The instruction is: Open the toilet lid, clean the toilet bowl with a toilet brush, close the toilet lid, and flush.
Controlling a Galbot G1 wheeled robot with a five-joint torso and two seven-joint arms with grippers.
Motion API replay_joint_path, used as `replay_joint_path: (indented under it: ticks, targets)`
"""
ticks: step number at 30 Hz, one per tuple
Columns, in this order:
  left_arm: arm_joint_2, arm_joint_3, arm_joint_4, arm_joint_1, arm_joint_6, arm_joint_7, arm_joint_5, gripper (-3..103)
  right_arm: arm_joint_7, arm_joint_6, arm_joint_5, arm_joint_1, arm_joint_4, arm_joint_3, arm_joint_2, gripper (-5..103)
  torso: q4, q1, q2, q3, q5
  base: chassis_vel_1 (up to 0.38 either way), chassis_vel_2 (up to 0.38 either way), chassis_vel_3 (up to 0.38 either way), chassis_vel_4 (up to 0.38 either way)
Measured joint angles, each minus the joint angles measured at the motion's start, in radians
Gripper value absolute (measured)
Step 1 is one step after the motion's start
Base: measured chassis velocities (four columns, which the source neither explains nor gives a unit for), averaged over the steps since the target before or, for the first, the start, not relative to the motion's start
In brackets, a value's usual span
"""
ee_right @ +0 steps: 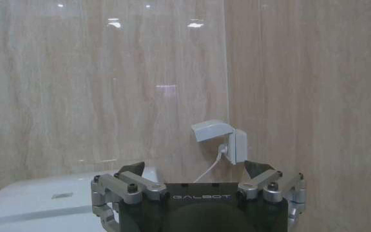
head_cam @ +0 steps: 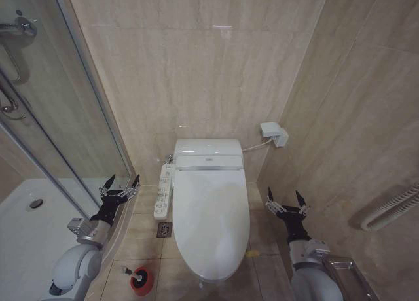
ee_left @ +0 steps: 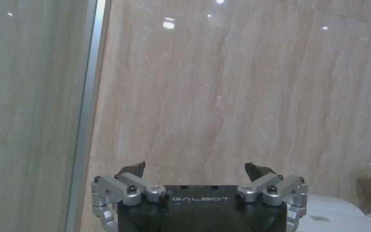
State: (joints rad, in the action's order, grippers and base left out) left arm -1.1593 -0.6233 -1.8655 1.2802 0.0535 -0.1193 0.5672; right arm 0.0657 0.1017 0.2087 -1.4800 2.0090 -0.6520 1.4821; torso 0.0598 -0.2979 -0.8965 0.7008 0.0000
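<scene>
Head view shows both arms raised, one on either side of the toilet, forearms angled up and forward with each claw pointing toward the back wall. The left claw [head_cam: 119, 183] hangs beside the glass shower screen [head_cam: 62, 118], level with the long white button panel [head_cam: 163, 192] on the toilet's flank, its fingers spread wide with nothing between them. The right claw [head_cam: 287, 198] hovers on the other side, near the tiled side wall, likewise spread wide and empty. Neither touches the toilet.

The toilet lid [head_cam: 209, 219] lies shut, flat over the toilet bowl [head_cam: 196, 272], of which only a thin edge peeks out beneath the lid's front. Behind the lid sits the white tank unit [head_cam: 208, 152]. The toilet brush [head_cam: 139, 278] stands in its red holder on the floor, just off the front left corner of the toilet and close below the left forearm. A small floor drain [head_cam: 165, 230] lies between the brush and the button panel.

On the side wall to the right of the toilet, a white covered socket box [head_cam: 273, 133] feeds a cable toward the tank. From the right wrist view, the same box [ee_right: 221, 140] sits beyond the spread fingertips [ee_right: 255, 167]. From the left wrist view, the left claw [ee_left: 198, 170] faces bare tile beside the screen's metal frame [ee_left: 89, 96].
</scene>
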Motion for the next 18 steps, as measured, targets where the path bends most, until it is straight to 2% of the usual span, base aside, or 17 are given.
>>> replay_joint_path:
  ticks: [7, 18]
  targets:
    - [-0.002, 0.002, 0.002, -0.002, 0.0, -0.005, -0.001, 100, 0.0, 0.0, 0.0, 0.001, 0.0, 0.0, 0.0, 100, 0.0001, -0.002, 0.0, 0.001, 0.0, -0.118, 0.117, 0.132, -0.116]
    - [-0.01, 0.017, 0.0, -0.005, 0.0, -0.006, -0.007, 100, 0.0, 0.0, 0.0, 0.0, 0.0, 0.0, 0.0, 100, 0.0001, 0.0, 0.0, 0.0, 0.0001, -0.029, 0.026, 0.023, -0.017]
